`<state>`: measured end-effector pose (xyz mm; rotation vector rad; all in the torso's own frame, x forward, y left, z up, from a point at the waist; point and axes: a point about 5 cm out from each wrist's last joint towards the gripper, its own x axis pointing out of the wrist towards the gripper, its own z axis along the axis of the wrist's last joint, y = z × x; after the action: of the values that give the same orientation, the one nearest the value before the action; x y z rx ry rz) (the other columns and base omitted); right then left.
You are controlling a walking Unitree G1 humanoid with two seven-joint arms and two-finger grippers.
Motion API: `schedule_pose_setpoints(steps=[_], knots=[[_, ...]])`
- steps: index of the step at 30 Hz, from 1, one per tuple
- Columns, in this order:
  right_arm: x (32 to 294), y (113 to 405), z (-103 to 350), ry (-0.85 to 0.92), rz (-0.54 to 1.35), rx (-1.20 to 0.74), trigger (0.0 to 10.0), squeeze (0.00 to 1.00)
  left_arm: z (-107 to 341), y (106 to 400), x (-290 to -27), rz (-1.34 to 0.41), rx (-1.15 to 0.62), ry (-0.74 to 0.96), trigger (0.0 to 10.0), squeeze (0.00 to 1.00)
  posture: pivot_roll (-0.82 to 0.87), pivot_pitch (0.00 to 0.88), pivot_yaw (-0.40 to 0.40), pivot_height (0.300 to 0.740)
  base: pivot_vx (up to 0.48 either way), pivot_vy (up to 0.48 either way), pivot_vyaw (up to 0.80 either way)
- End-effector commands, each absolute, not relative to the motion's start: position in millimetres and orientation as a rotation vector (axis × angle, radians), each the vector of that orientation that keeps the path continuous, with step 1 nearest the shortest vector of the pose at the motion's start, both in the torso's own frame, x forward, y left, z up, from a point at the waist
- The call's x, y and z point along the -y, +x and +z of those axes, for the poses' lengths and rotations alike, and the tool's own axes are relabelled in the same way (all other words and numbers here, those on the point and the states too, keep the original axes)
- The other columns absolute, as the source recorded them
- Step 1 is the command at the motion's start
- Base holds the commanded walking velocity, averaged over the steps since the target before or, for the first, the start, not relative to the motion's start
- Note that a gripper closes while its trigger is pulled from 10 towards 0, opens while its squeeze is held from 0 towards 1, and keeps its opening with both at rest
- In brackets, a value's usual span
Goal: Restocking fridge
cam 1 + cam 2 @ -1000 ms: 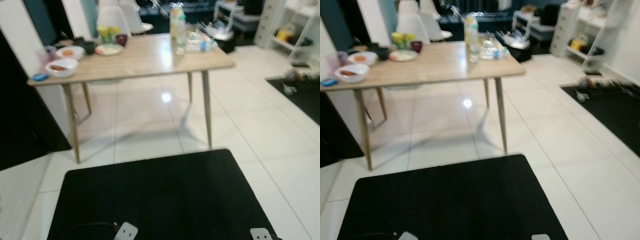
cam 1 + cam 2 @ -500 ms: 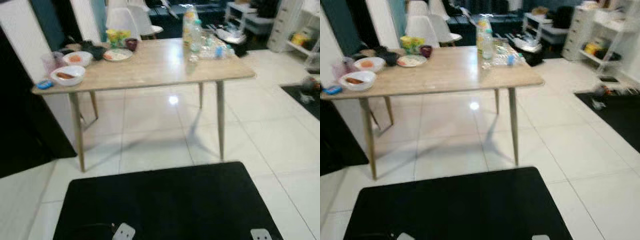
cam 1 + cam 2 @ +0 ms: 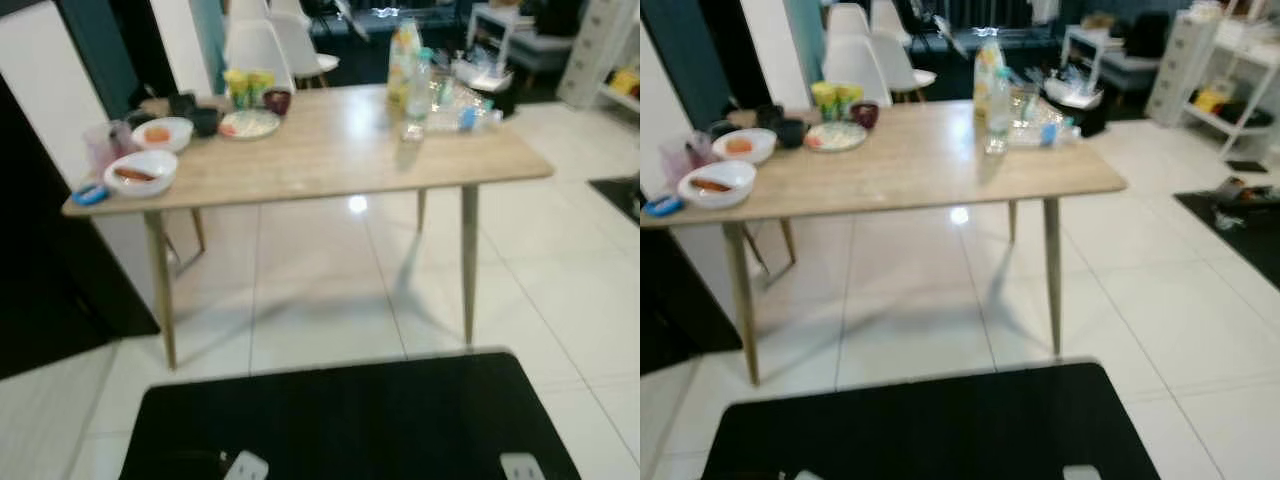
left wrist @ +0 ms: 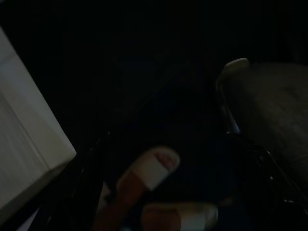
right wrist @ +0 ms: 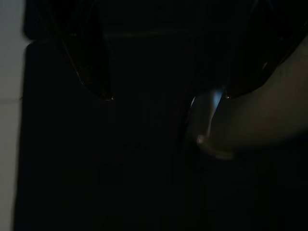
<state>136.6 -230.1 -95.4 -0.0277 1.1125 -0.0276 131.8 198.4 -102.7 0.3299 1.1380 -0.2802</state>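
Ahead of you stands a wooden table (image 3: 920, 165) on a white tile floor (image 3: 1160, 300), and a black surface (image 3: 930, 425) lies at the bottom of the head views, just below the camera. The goods for the fridge are on the table, well ahead of both grippers. At the far right end you see a tall bottle (image 3: 987, 68) with a clear bottle (image 3: 998, 105) just in front of it, and some small bottles (image 3: 1045, 127) lying beside them. At the left end there are two white bowls (image 3: 718, 183) with food, a plate (image 3: 835, 136), a dark cup (image 3: 865, 114) and yellow cups (image 3: 836, 98) — the picture is a little blurred, so details are not sure.

Both arms hang low in the dark. In the left wrist view the left gripper (image 4: 168, 192) is very dark; I cannot tell its fingers' state. The right gripper (image 5: 159, 62) shows two dark fingers (image 5: 94, 67) standing apart (nothing between them).
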Motion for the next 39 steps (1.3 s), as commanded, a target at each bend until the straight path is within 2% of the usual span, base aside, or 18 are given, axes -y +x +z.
schedule_pose_setpoints(steps=[1,12,35,39], knots=[[226,131,-98,-0.008,-0.034,-1.129,10.0,0.00,-107,122,-192,-0.302,-1.174,0.312,10.0,0.00,0.02,0.000,-0.013,0.740,0.334,0.000,0.00],[227,130,-99,-0.032,-0.042,-1.139,10.0,0.00,-107,120,-194,-0.300,-1.177,0.312,10.0,0.00,0.02,0.000,-0.012,0.740,0.333,0.000,0.00],[248,123,-96,-0.129,-0.092,-1.169,10.0,0.00,-106,128,-188,-0.294,-1.159,0.297,10.0,0.00,0.03,0.000,-0.016,0.740,0.330,0.000,0.00],[247,124,-96,-0.132,-0.066,-1.172,10.0,0.00,-106,128,-189,-0.240,-1.157,0.256,10.0,0.00,0.03,0.000,-0.016,0.740,0.000,0.000,0.79]])
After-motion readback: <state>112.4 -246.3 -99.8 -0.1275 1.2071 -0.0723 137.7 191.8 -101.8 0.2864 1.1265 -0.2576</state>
